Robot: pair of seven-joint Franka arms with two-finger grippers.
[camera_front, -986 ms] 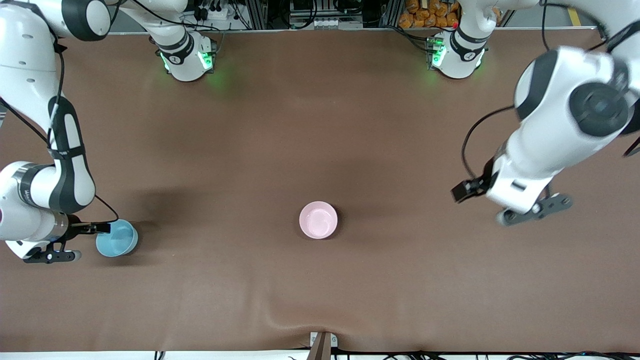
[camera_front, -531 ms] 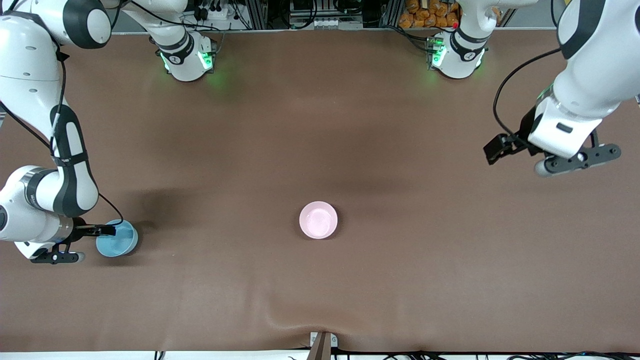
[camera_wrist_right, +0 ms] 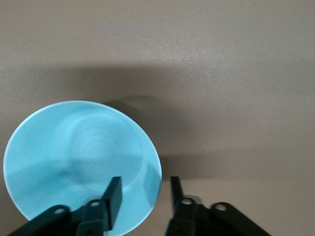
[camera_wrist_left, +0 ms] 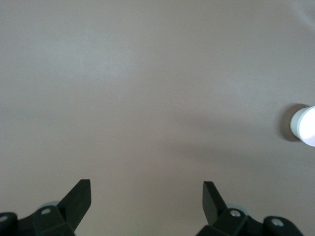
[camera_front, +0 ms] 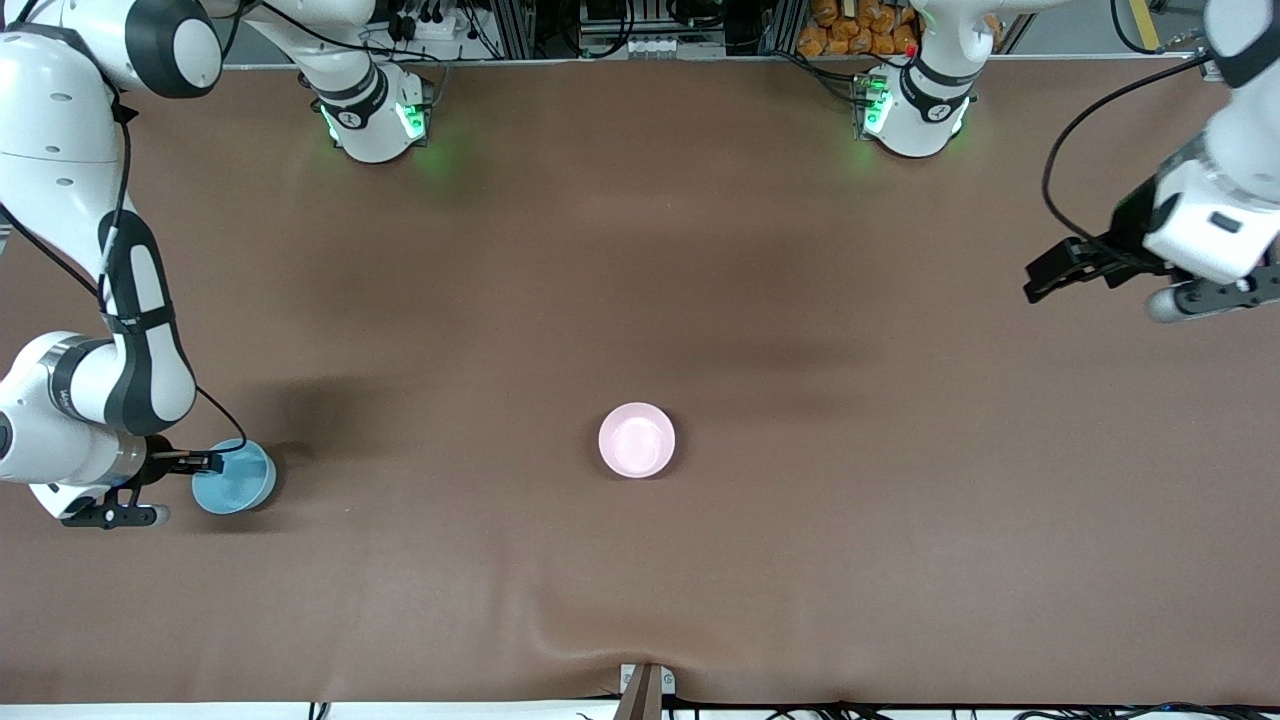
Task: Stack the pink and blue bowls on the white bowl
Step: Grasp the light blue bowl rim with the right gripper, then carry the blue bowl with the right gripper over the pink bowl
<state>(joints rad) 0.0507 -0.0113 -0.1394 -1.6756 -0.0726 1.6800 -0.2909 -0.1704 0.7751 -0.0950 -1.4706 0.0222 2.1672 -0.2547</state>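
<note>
Though wrinkled, brown table cover (camera_front: 640, 250)
</note>
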